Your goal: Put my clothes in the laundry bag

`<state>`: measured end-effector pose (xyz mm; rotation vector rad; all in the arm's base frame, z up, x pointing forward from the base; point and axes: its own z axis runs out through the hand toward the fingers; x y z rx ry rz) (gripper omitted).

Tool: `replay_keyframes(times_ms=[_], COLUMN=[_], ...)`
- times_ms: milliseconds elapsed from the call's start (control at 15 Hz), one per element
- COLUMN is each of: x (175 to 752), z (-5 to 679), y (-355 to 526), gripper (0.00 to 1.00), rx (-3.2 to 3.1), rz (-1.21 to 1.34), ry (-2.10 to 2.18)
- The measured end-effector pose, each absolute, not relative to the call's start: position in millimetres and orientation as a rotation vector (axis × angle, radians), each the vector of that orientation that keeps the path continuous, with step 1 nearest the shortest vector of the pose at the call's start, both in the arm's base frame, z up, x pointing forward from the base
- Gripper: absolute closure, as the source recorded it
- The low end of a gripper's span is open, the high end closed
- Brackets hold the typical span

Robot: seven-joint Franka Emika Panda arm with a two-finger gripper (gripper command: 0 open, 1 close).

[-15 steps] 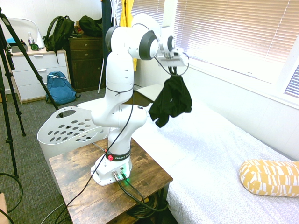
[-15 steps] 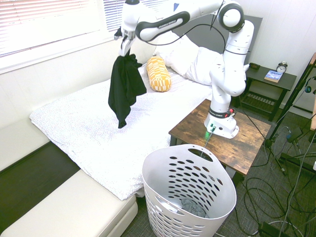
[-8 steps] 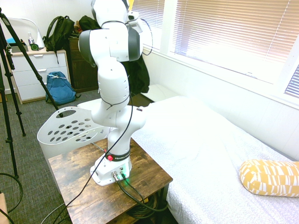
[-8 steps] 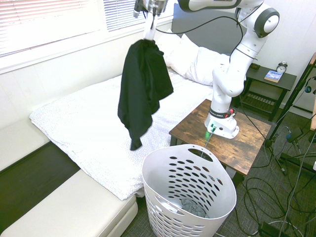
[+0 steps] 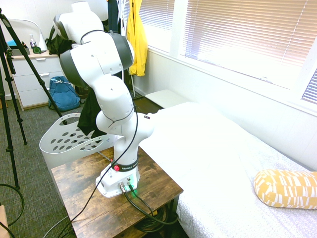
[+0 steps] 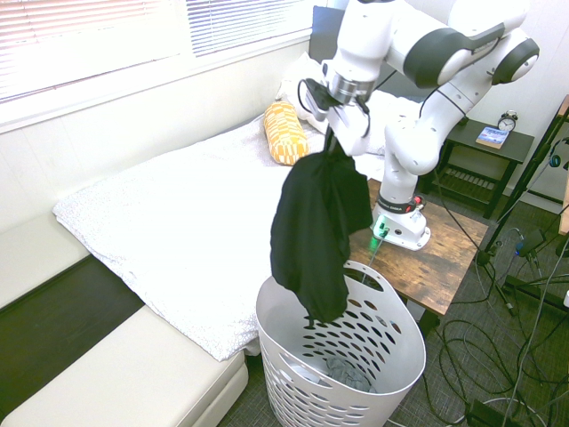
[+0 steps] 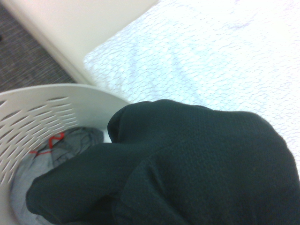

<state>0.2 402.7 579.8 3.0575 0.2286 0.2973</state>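
My gripper (image 6: 336, 132) is shut on the top of the clothes (image 6: 316, 227), a black garment that hangs down long and limp. Its lower end dips just inside the rim of the laundry bag (image 6: 391, 356), a white basket with oval holes standing on the floor beside the bed. In the first exterior view the arm hides the gripper, and only a strip of the clothes (image 5: 89, 113) shows above the laundry bag (image 5: 69, 141). The wrist view shows the clothes (image 7: 197, 159) over the laundry bag's wall (image 7: 33, 117), with a grey garment (image 7: 56, 150) lying inside.
The bed with its white cover (image 6: 178, 222) lies beside the basket, with a yellow patterned bolster (image 6: 284, 133) and white pillows near the headboard. A cream bench (image 6: 116, 382) runs along the bed's foot. A blue backpack (image 5: 63, 94) and a yellow jacket (image 5: 134, 37) are across the room.
The arm has swung from over the bed to above the basket, carrying the black garment with it. The garment's lower end now hangs into the basket.
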Motion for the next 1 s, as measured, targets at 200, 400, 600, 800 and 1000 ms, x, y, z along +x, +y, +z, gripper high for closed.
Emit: replay_keyframes(times_ms=[200, 400, 600, 800, 1000], x=[-18.8, -14.7, -12.3, -14.4, -14.2], z=[530.6, 463.2, 438.3, 433.1, 422.2], y=[412.7, 416.8, 417.4, 417.9, 415.5], gripper=[1.00, 0.00, 0.00, 0.00, 0.00], rx=[3.042, 2.983, 2.956, 2.969, 2.971], rz=[0.164, 0.033, -0.018, -0.029, -0.032], ry=[0.256, 0.231, 0.229, 0.227, 0.220])
